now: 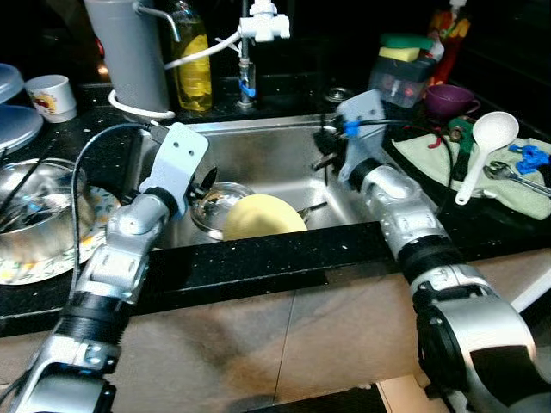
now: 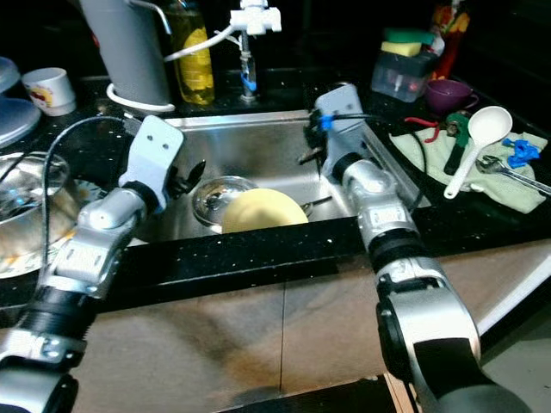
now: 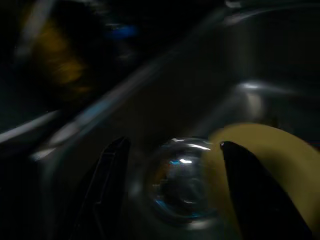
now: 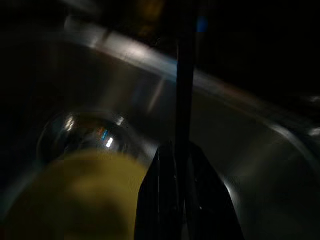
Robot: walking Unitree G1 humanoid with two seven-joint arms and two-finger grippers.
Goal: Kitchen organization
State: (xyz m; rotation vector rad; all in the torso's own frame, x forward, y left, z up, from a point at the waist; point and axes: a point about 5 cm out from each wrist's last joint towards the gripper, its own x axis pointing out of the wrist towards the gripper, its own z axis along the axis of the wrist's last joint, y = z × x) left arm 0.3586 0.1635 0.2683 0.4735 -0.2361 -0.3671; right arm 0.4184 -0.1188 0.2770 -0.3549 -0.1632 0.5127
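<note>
Left gripper (image 3: 172,195) fingers spread wide over the round steel bowl (image 1: 215,205); at three o'clock, right gripper (image 4: 177,200) seemingly pinches a thin dark rod (image 4: 184,90).

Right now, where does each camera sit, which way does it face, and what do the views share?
Left eye view: head, looking down into the sink; both silver arms show.
Right eye view: head too, same scene.
Left wrist view: looks along the open left gripper at the steel bowl and yellow plate.
Right wrist view: looks along the shut right gripper, which holds a thin dark utensil.
Shared: bowl and plate.
</note>
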